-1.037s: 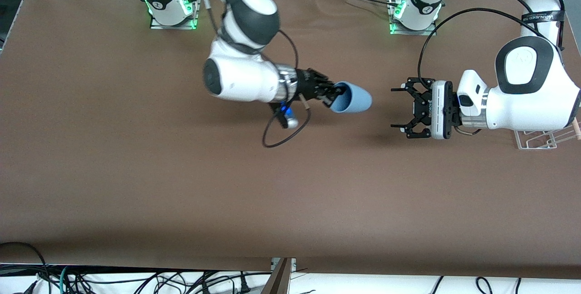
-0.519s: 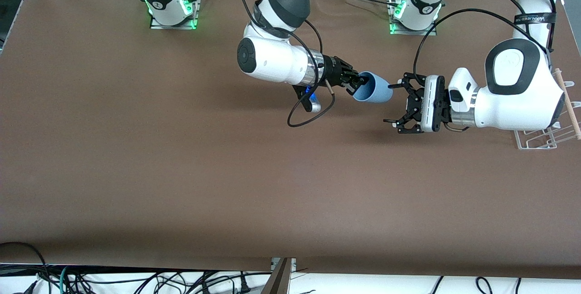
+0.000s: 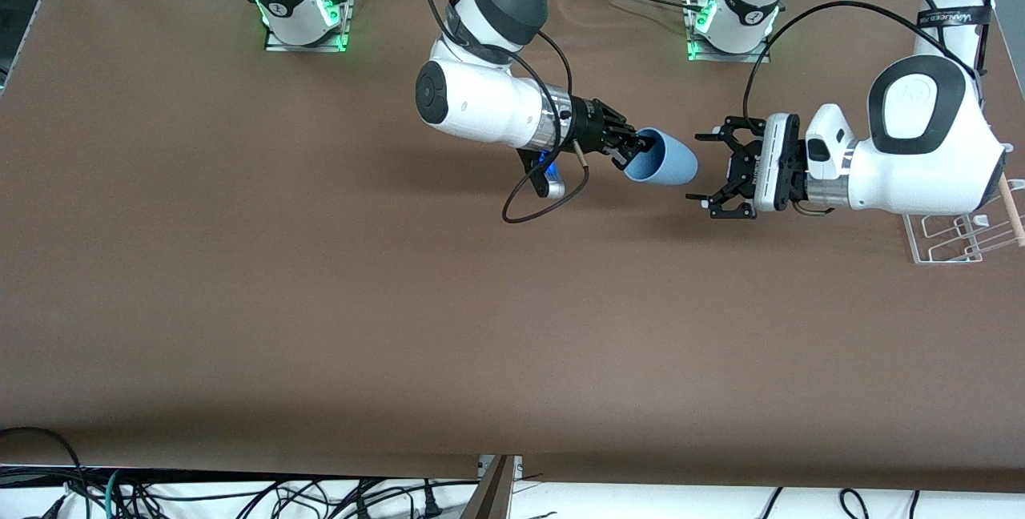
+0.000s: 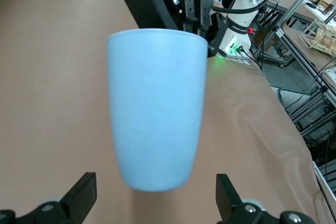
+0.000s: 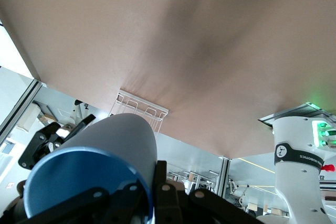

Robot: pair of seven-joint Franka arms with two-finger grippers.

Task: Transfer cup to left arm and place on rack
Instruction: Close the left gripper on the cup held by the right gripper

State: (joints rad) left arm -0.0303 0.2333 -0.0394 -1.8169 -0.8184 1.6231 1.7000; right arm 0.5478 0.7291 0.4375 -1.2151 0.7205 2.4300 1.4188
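Since a moment ago the left claw [image 3: 704, 175] backed off slightly, released. Smooth tapered blue cup [image 3: 666, 158], center frame, lies sideways, its rim clenched by the right claw [image 3: 630, 153].

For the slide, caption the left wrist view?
Open left claw faces the light-blue cup, held at its rim by the right claw.

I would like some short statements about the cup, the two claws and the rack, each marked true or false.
1. The right claw holds the cup by its rim. True.
2. The left claw is shut on the cup. False: it is open and apart from the cup.
3. The cup stands on the rack. False: it is held in the air over the table.
4. The rack lies at the left arm's end of the table. True.
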